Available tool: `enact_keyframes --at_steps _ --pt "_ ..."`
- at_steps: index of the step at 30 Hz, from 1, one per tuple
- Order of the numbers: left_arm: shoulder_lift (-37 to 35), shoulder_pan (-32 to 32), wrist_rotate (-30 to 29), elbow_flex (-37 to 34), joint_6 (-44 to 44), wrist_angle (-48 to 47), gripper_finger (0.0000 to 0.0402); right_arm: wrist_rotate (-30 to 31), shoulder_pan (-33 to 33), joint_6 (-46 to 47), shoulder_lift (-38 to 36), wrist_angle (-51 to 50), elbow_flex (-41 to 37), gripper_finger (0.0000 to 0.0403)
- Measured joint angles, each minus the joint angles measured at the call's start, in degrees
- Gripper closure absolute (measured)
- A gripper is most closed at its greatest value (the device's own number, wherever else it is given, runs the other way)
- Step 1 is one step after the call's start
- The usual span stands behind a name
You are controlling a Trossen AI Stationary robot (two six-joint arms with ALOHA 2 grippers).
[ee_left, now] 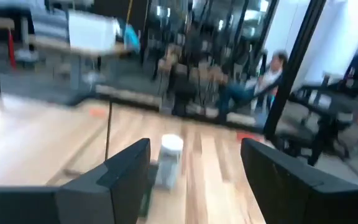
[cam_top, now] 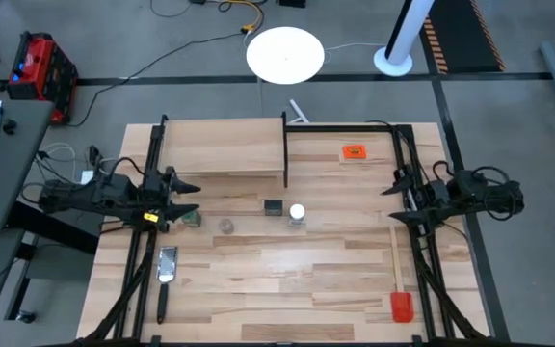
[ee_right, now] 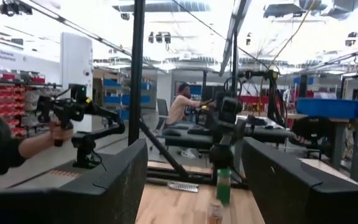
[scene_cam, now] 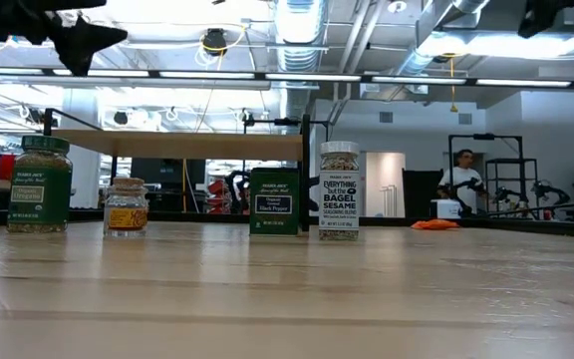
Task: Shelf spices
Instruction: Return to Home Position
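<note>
On the surface, high view: shelf at the back left. In front of it, a row: green-lidded jar, brownish jar, black tin, white-lidded jar. Left jaws open beside the green-lidded jar; right jaws open near the right edge, well apart from the row. Low view: all four containers upright on the surface, none on the shelf. Wrist views: both sets of jaws spread, holding nothing.

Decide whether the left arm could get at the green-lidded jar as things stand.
Probably yes: the green-lidded jar stands on the table right beside the left end effector, with nothing between them.
</note>
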Motion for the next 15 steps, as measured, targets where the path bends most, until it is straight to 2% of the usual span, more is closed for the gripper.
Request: enact_keyframes --at_steps 3,9,12,15 --pt "-4.96 0.0 -0.15 -0.82 1.58 2.08 0.016 0.89 0.0 0.43 -0.04 0.2 -0.27 0.0143" --pt "-3.59 -0.02 1.25 -1.55 2.21 4.47 0.016 2.02 -0.34 0.45 -0.04 -0.66 -0.38 0.0143" --pt "-3.26 -0.02 2.99 -4.86 1.97 5.74 0.016 2.04 -0.44 0.45 -0.04 -0.36 -0.74 0.0143" --pt "-3.75 -0.02 4.88 -10.3 1.87 13.28 0.016 2.06 -0.42 0.47 -0.04 1.13 -2.48 0.0143"
